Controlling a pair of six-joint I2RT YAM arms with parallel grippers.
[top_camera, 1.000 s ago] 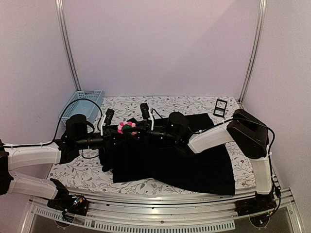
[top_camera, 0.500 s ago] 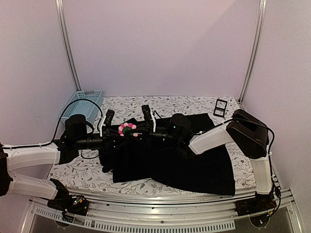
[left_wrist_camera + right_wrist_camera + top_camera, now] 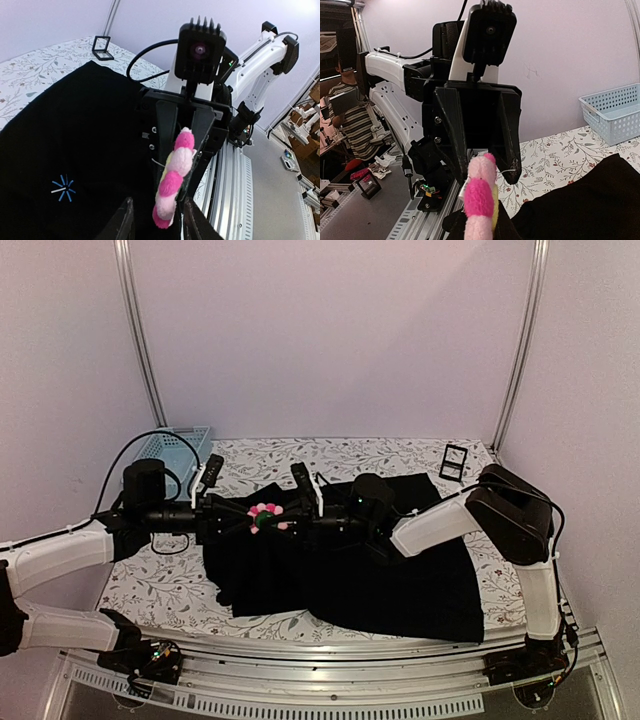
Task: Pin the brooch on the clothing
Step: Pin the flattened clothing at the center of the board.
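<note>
Pink petals catch the eye first: the brooch [image 3: 265, 517] hangs in the air between the two arms, which meet tip to tip over the upper left part of the clothing [image 3: 380, 580]. From above its green centre faces up and the petals ring it. In both wrist views it shows edge-on, a column of light and dark pink puffs with a sliver of yellow-green along one side.

Seen from the left wrist, the right fingers [image 3: 167, 132] come in from the far side and narrow onto the brooch. They are pressed against its two faces and carry it. The left fingers [image 3: 125, 222] stand apart at the bottom of that view, one on each side of the brooch's lower end. A strip of dark gap shows between each of them and the petals, so they flank it without gripping.

The right wrist view agrees. The left arm's two black fingers are spread wide just behind the brooch, which stands up in the foreground.

Below it all, the black clothing lies spread flat on the flower-patterned table [image 3: 150, 585]. Its small blue star emblem [image 3: 63, 188] sits off to one side of the brooch and lower down. A blue basket [image 3: 170, 445] stands at the back left corner and a small black stand [image 3: 452, 461] at the back right, both well apart from the arms' meeting point.
</note>
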